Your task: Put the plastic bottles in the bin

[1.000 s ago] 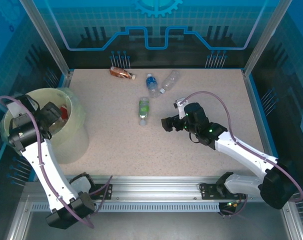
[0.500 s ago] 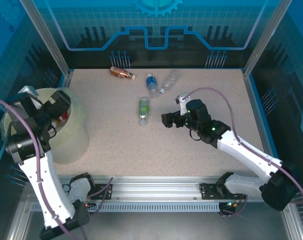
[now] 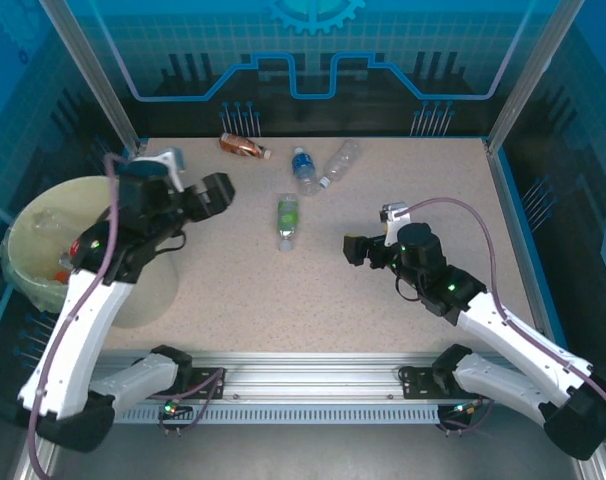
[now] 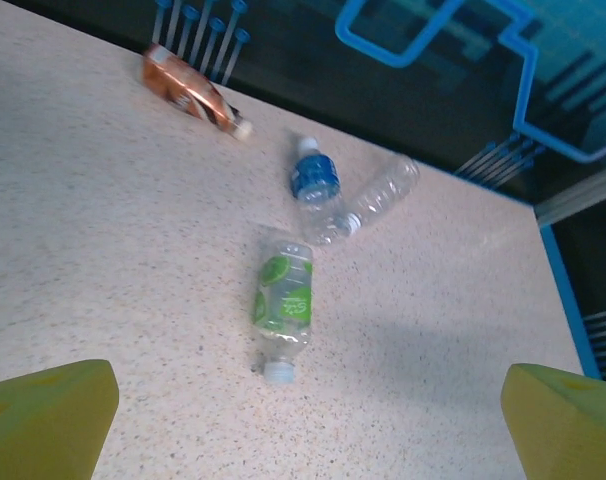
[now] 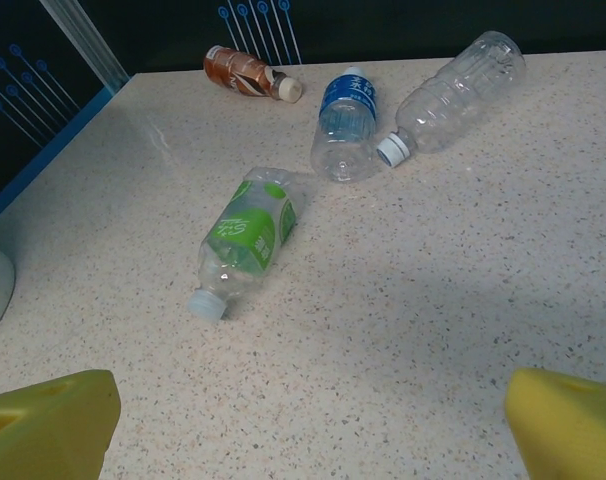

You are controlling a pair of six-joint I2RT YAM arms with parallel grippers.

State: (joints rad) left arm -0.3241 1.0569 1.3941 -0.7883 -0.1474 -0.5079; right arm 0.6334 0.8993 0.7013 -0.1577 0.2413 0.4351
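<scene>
Step in hand, judged: reach for green-labelled clear plastic bottle [image 3: 287, 221], which lay on speckled worktop [image 3: 233, 275]. Left tool [image 3: 215, 192], right tool [image 3: 354, 249]: stood wide, empty. Next: straddle its body.

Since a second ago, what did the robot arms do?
The left gripper swung off the bin and out over the table toward the green-label bottle, open and empty. The right gripper backed slightly away from it, open. The four bottles stayed put.

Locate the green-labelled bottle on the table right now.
In the top view the green-labelled bottle lies on its side, just on the near side of the blue-labelled bottle, between the left gripper and the right gripper.
</scene>
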